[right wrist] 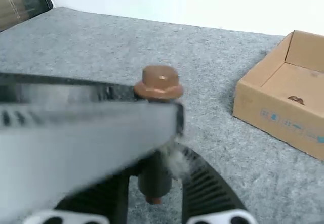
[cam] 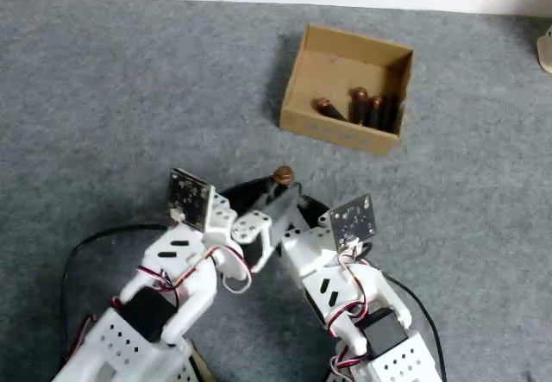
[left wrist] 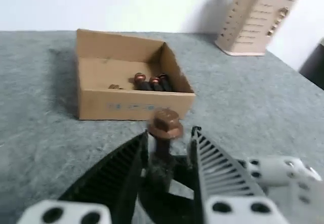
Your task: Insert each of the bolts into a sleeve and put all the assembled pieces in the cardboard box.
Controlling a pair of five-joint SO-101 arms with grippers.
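At mid-desk, near side of the cardboard box (cam: 338, 132), both arms meet nose to nose over the grey felt-like desk (cam: 103, 97). One bolt (cam: 282, 175) stands upright between them, copper hex head on top and clear of both arms. Its shank runs down into a dark sleeve (right wrist: 154, 176), and a copper tip shows just below the sleeve's lower end. The right end effector (right wrist: 154, 163) is closed on the sleeve and carries the pair clear of the desk. The left end effector (left wrist: 169, 133) sits at narrow opening around the shank, just under the head: one black ribbed finger lies against the shank, the other stands a little off it. From the right wrist that left finger crosses in front of the bolt, directly beneath the head. The box lies apart from the arms, farther out and a little to the right, open side up. Several assembled pieces (cam: 362, 106) lie inside against its right-hand wall, copper heads visible. A beige slotted holder (left wrist: 258, 16) stands at the far edge, beyond the box.
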